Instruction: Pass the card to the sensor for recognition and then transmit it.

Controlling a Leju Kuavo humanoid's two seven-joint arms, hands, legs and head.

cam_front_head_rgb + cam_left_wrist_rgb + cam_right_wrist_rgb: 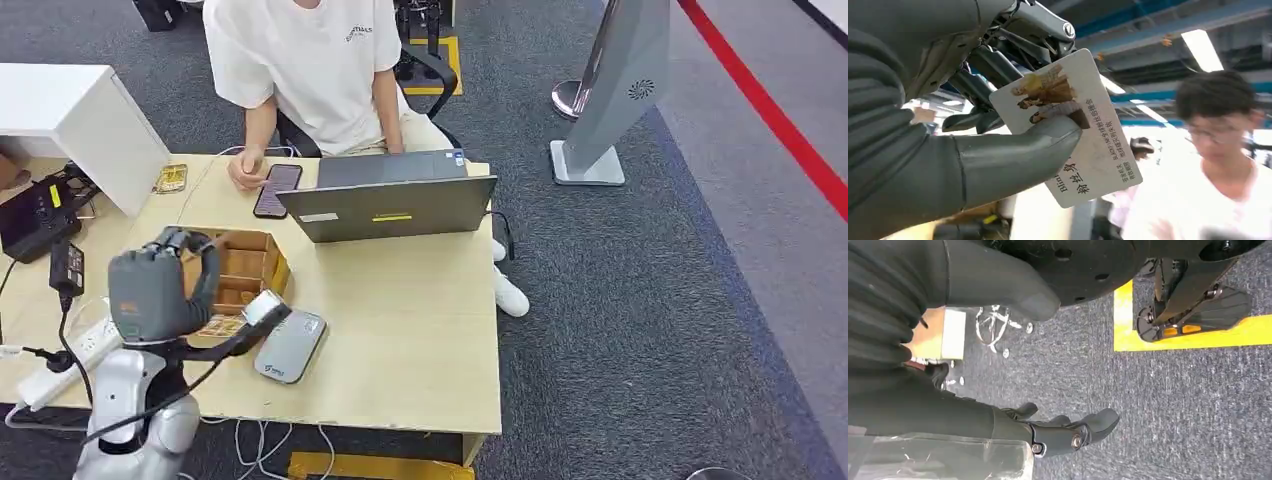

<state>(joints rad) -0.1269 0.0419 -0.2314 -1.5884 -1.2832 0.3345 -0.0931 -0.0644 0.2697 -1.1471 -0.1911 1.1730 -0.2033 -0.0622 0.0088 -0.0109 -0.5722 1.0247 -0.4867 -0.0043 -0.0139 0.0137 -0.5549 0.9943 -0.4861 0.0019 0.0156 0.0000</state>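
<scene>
Your left hand [165,285] is up over the near-left part of the tabletop [420,340], thumb and fingers pinching the card [1075,135]. In the left wrist view the thumb [1018,155] presses across the card's printed face, dark fingers [998,65] behind it; card sticks out past the thumb, tilted. In the head view you see the card [265,305] edge-on, up over the cardboard box, well away from the grey sensor pad [290,347].

Sensor pad lies flat on the tabletop near the front edge, just right of the cardboard box [245,270] w/ dividers. Open laptop [390,205] sits further back, its lid's back toward you. A person [310,70] in a white tee sits on the far side, one hand by a phone [277,190].

Your right hand [1068,432] hangs by the robot's side over grey carpet [1173,410], fingers loosely apart & lightly curled, holding nothing. Yellow floor tape [1198,335] is close by.
</scene>
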